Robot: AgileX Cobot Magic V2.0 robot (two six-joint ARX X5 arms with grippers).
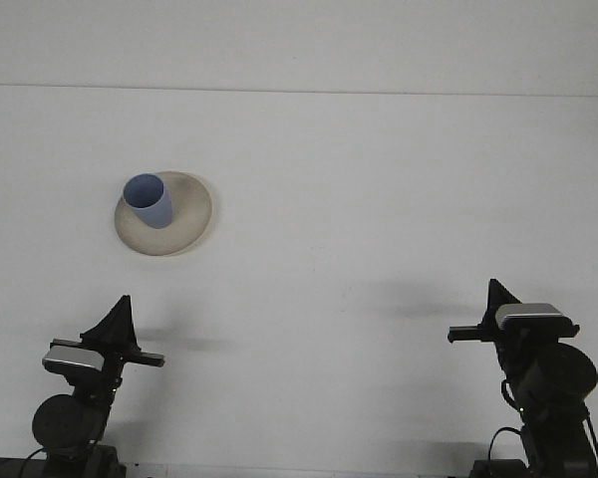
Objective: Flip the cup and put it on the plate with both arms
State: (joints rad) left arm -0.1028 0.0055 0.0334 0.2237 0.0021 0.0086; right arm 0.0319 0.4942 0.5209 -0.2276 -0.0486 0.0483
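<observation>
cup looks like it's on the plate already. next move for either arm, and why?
Probably none beyond holding the rest pose. The blue cup stands on the beige plate, mouth showing, and both the left gripper and right gripper sit far back near the table's front edge, clear of it. The task looks finished.
</observation>
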